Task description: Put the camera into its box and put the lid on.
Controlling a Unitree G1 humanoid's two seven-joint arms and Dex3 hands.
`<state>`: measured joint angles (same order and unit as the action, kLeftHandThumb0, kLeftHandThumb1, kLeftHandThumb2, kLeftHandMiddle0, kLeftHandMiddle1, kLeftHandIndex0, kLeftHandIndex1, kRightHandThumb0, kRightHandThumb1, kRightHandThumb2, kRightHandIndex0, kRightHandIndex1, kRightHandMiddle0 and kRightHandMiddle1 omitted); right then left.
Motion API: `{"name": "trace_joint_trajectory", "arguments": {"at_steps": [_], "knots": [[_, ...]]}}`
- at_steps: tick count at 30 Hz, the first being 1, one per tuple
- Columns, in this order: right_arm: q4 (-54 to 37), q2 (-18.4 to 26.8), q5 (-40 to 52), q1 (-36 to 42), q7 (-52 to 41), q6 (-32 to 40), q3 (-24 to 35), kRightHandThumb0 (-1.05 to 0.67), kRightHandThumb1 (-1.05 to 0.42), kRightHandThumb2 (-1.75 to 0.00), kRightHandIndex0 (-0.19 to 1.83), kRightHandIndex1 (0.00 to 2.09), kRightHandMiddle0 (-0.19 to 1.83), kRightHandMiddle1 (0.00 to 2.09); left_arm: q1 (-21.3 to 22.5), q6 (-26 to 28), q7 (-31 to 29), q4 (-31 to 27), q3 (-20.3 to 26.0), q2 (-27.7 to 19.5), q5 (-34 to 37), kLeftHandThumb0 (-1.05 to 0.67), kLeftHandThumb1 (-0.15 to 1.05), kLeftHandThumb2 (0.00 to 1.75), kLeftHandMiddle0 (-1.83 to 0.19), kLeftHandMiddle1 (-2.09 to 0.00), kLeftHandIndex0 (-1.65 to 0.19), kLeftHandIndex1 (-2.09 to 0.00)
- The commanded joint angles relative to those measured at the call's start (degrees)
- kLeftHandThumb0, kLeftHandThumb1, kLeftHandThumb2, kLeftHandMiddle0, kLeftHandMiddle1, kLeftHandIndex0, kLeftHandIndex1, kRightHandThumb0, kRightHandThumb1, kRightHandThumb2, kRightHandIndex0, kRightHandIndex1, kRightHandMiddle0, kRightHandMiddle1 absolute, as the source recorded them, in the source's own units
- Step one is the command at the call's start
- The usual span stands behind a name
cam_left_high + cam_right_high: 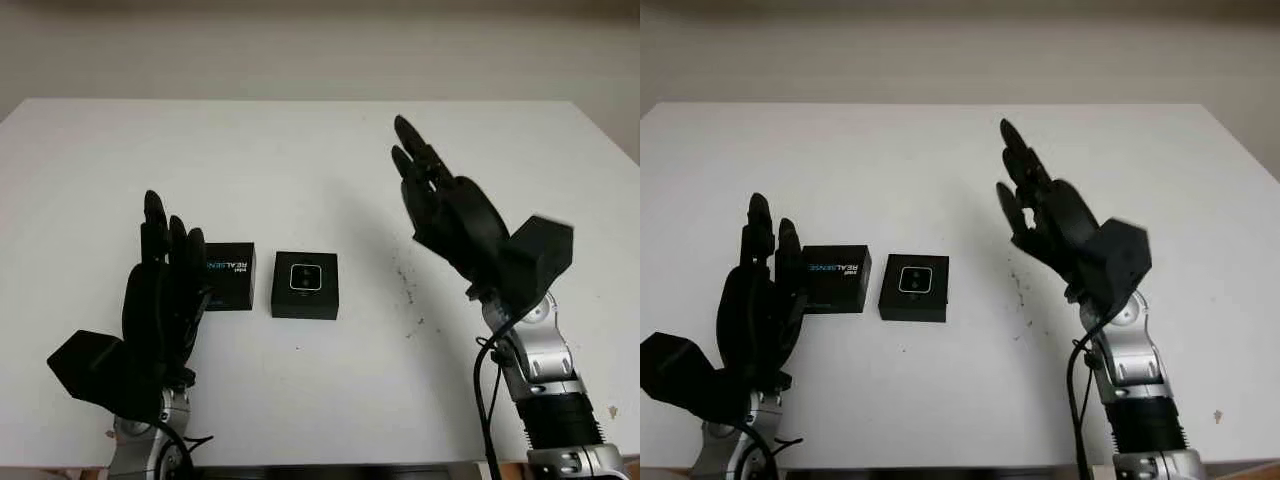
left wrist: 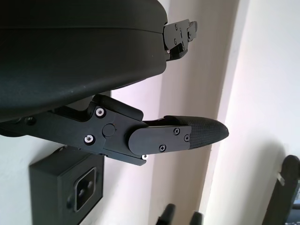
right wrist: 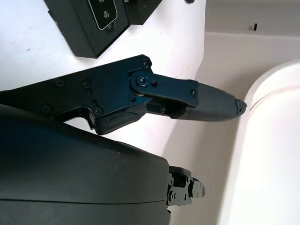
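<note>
- White table [image 1: 300, 150] fills the scene, with a pale wall behind it.
- Small dark specks [image 1: 408, 290] dot the table top to the right of the middle.
- A black box [image 1: 304, 285] sits flat near the middle of the table.
- The little camera [image 1: 304, 276] lies inside that box, and its black front face looks up.
- The box has no cover on it.
- The black lid [image 1: 229, 276] lies flat on the table just to the left of the box, with a thin gap between them.
- Blue and white writing shows on the lid.
- The left hand [image 1: 160, 290] is up above the near left part of the table.
- It stands just beside the lid and hides the lid's left end from the head cameras.
- This hand holds nothing, and its fingers [image 1: 178, 240] point straight up and away from the robot.
- The right hand [image 1: 440, 195] is raised over the right side of the table, well apart from the box.
- It holds nothing too, and its fingers [image 1: 412, 140] reach up toward the far edge.
- From the left wrist, the box [image 2: 65, 187] with the camera shows below one straight finger [image 2: 187, 133].
- From the right wrist, the box [image 3: 91, 23] shows past one straight finger [image 3: 206, 103].
</note>
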<state>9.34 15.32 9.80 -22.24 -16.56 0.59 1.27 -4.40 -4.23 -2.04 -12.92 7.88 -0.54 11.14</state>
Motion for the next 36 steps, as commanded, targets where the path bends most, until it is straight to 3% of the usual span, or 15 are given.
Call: {"name": "trace_joint_trajectory", "arguments": {"at_steps": [1,9,16,22,27,32,36], "knots": [[0.7,-0.3,0.8,-1.8,0.1,2.7,1.3,-0.73,-1.05,-0.62,-0.08,0.05,-0.08,0.05,1.5,0.4,0.4,-1.3,0.6,-0.9,-0.6,-0.66,1.05,0.43,0.18,-0.03,0.18,-0.02],[1.2,-2.8,0.5,-3.1,4.3,13.0,2.3,-0.75,-1.05,-0.68,-0.19,0.00,-0.19,0.00,6.0,3.1,-1.5,-1.0,4.3,-8.1,-1.3,-0.66,1.05,0.41,0.19,-0.04,0.19,-0.02],[2.0,-5.6,0.3,-2.0,5.4,13.5,2.1,-0.72,-1.05,-0.70,-0.19,0.00,-0.19,0.00,9.7,6.9,-5.4,0.2,7.2,-15.3,-0.7,-0.66,1.05,0.39,0.17,-0.04,0.18,-0.02],[2.4,-7.8,-0.6,-0.6,6.4,12.2,1.7,-0.71,-1.05,-0.74,-0.19,0.00,-0.19,0.00,12.6,5.8,-8.2,3.5,8.0,-20.0,-2.0,-0.65,1.05,0.34,0.12,-0.06,0.14,-0.05],[3.0,-8.6,-1.2,-0.8,7.1,11.1,1.8,-0.72,-1.05,-0.73,-0.19,0.00,-0.19,0.00,14.1,3.0,-11.4,6.8,6.2,-27.1,-9.0,-0.68,1.04,0.15,-0.07,-0.09,-0.03,-0.12],[3.5,-8.9,-0.5,-1.5,7.9,10.7,3.3,-0.74,-1.05,-0.71,-0.19,0.00,-0.19,0.00,16.8,6.2,-16.5,8.6,4.6,-31.5,-10.0,-0.57,0.91,0.03,-0.41,-0.12,-0.30,-0.19],[3.8,-8.9,-0.5,-2.0,8.8,9.9,4.4,-0.72,-1.05,-0.72,-0.19,0.00,-0.19,0.00,18.9,4.7,-19.4,11.0,-0.1,-37.5,-18.6,-0.65,0.90,0.04,-0.38,-0.09,-0.31,-0.16]]}}
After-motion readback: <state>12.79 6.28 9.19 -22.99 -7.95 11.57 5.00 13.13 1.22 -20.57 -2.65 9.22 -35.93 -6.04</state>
